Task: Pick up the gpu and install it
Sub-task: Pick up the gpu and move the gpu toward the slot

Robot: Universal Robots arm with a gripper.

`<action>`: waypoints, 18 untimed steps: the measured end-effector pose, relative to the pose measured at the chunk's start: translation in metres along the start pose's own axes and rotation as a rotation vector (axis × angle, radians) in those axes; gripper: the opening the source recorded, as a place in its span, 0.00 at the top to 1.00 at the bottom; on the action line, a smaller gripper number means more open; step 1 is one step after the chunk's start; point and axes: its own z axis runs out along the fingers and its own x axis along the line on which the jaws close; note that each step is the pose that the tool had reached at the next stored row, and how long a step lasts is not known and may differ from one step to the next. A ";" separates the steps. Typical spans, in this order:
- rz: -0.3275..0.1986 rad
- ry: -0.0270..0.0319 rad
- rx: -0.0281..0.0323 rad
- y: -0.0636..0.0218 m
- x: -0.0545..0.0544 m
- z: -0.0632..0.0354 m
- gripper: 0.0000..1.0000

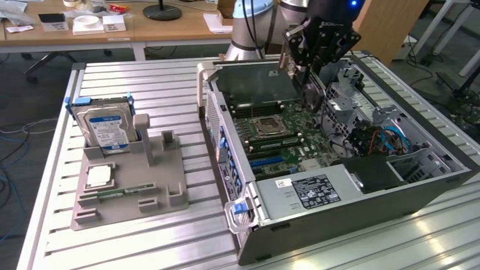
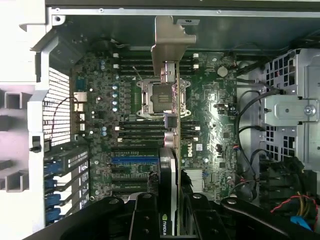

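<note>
I have one arm on screen, and its one gripper [image 1: 309, 67] sits in the upper right of the exterior view, over the far end of the single open computer case [image 1: 420, 185]. In the wrist view its two fingers [image 2: 145, 217] are clamped on the gpu [image 2: 171, 150], one to each side, so the hand is closed on the card and not standing wide. The card is seen edge-on, with its silver end bracket [image 2: 168, 42] at the far end from the fingers. It hangs over the motherboard [image 1: 285, 140], crossing the one processor socket [image 1: 268, 126] (I cannot tell whether its lower edge touches the board). At the near end of the case, lower centre of the exterior view, lies one silver-grey power supply [image 1: 315, 191] with a white-printed black label. Towards the exterior view's left, well apart from the case, one grey holder tray [image 1: 127, 208] rests on the slatted metal table [image 1: 150, 79]. I count three parts in it: one hard drive [image 1: 107, 129] with a blue-white label standing upright at the tray's far end, one square processor chip [image 1: 98, 176] lying flat nearer the camera, and one narrow green memory stick [image 1: 120, 194] just beside it. One wooden desk [image 1: 150, 28] runs along the upper left of the exterior view.
</note>
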 end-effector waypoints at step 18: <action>0.000 0.0000 0.0000 0.0015 -0.041 0.0021 0.73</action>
